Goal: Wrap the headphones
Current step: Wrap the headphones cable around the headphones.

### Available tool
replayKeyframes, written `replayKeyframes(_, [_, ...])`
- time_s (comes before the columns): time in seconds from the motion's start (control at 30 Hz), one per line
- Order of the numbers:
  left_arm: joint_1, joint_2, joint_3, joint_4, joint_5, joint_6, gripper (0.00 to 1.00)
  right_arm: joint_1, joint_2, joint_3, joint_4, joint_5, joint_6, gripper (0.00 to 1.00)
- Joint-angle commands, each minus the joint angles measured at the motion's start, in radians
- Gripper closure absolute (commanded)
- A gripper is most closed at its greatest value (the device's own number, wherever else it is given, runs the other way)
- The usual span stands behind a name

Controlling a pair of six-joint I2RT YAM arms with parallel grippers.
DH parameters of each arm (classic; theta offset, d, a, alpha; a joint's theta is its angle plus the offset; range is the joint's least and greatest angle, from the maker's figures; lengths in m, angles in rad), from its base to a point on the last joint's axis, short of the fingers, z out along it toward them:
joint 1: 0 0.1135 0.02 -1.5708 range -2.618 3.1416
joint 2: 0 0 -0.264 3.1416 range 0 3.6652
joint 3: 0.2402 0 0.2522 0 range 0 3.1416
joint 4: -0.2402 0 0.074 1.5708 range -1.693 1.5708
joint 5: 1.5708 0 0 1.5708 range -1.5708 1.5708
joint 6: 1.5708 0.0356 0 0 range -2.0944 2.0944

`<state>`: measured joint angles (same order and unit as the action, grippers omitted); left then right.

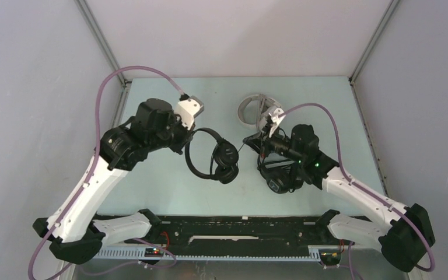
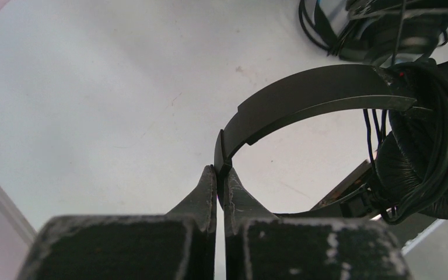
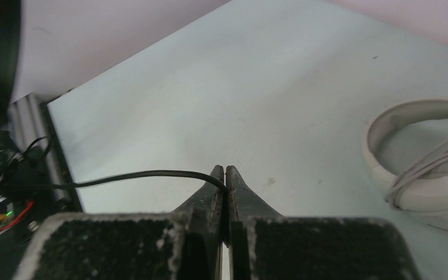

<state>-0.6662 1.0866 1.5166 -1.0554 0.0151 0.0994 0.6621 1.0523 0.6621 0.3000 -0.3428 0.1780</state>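
Note:
The slim black headphones [image 1: 213, 156] hang above mid-table, with thin cable wound round their ear cups [image 2: 426, 169]. My left gripper [image 2: 221, 170] is shut on their headband [image 2: 315, 87]; from above it [image 1: 191, 135] sits at the band's far left. My right gripper [image 3: 226, 175] is shut on the thin black cable [image 3: 140, 175], which runs off to the left, and in the top view it [image 1: 249, 140] is just right of the ear cups. Bulky black headphones with blue accents [image 1: 280, 178] lie under the right arm. White-grey headphones [image 1: 258, 109] with a grey cable [image 3: 426, 169] rest further back.
The enclosure's grey walls rise close around the table [image 1: 169, 192]. A black rail with wiring [image 1: 227, 224] runs along the near edge between the arm bases. The bulky black pair [image 2: 373, 29] lies just beyond the held headband in the left wrist view.

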Motion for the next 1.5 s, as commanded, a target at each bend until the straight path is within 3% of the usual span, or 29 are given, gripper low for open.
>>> replayKeyframes(0.0, [-0.064, -0.014, -0.060, 0.078, -0.113, 0.122, 1.00, -0.005, 0.046, 0.223, -0.400, -0.190, 0.058, 1.00])
replayKeyframes(0.1, [-0.135, -0.022, -0.132, 0.123, -0.221, 0.210, 1.00, -0.012, 0.078, 0.286, -0.509, -0.288, 0.127, 1.00])
replayKeyframes(0.2, [-0.186, -0.031, -0.215, 0.186, -0.302, 0.291, 1.00, -0.014, 0.066, 0.299, -0.514, -0.352, 0.197, 1.00])
replayKeyframes(0.53, [-0.253, -0.107, -0.371, 0.408, -0.404, 0.400, 1.00, -0.033, 0.037, 0.298, -0.352, -0.546, 0.422, 1.00])
replayKeyframes(0.67, [-0.271, -0.121, -0.389, 0.458, -0.438, 0.422, 1.00, -0.031, 0.048, 0.281, -0.200, -0.588, 0.561, 1.00])
replayKeyframes(1.07, [-0.273, -0.097, -0.385, 0.512, -0.458, 0.355, 1.00, -0.001, 0.098, 0.269, 0.050, -0.502, 0.789, 1.00])
replayKeyframes(1.23, [-0.272, -0.050, -0.343, 0.478, -0.510, 0.289, 1.00, 0.020, 0.115, 0.270, 0.049, -0.442, 0.807, 0.92])
replayKeyframes(1.47, [-0.271, 0.006, -0.292, 0.431, -0.556, 0.205, 1.00, 0.041, 0.117, 0.284, -0.010, -0.363, 0.799, 0.90])
